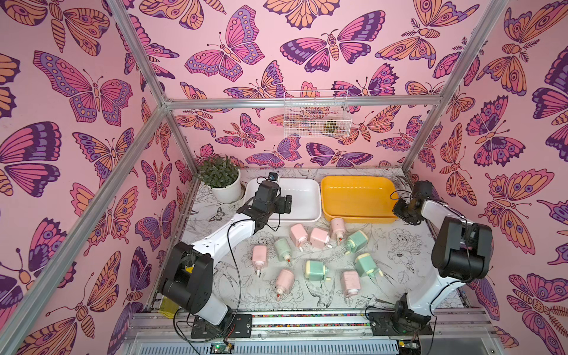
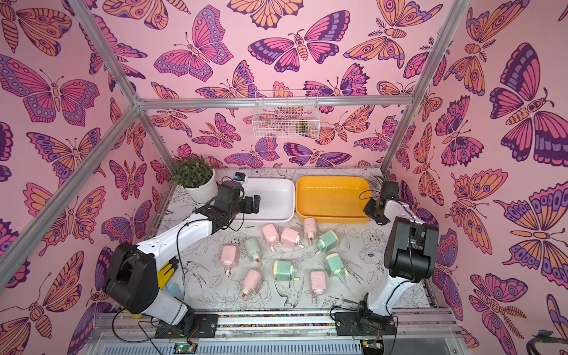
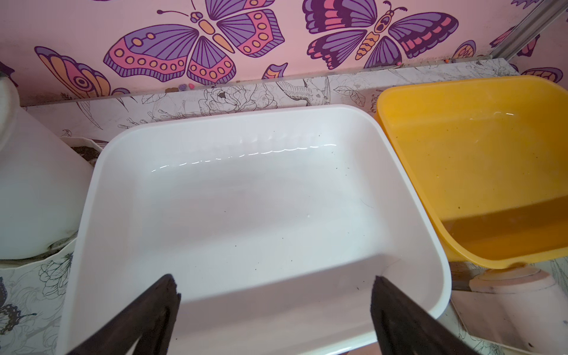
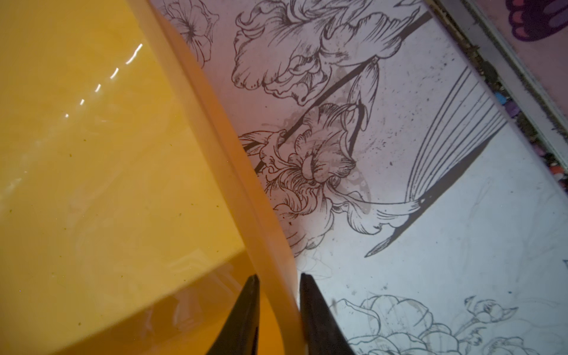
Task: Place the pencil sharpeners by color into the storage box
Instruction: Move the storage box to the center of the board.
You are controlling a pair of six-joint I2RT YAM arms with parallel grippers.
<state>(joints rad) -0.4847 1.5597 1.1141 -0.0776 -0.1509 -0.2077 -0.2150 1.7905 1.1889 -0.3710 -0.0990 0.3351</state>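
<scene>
Starting with both top views, the pencil sharpeners [image 1: 315, 270] [image 2: 284, 270] all lie loose on the table [image 1: 399, 246], between its front edge and the two bins. None is in a bin, so sorting looks not yet begun. Six pale pink ones [image 1: 298, 233] and four mint green ones [image 1: 365, 265] are mixed together, tipped at odd angles. Each is a boxy body with rounded corners, a cream end and a little crank. The white bin [image 1: 307, 203] and yellow bin [image 1: 356, 196] sit side by side along the far edge, probably one per color. The left gripper [image 1: 288, 203] hangs over the white bin and the right gripper [image 1: 401, 212] sits at the yellow bin's right wall. From the left wrist, its fingers [image 3: 153, 313] are spread wide with nothing between them, above the white bin's bare floor. That reads as an empty hand waiting rather than delivering. A pink sharpener [image 3: 507, 285] shows just outside the yellow bin's near wall. From the right wrist, the fingers [image 4: 247, 310] stand narrowly apart, one inside and one outside the yellow rim [image 4: 221, 153]. I cannot tell whether they press it. The straddle suggests steadying or nudging the bin into place before picking.
</scene>
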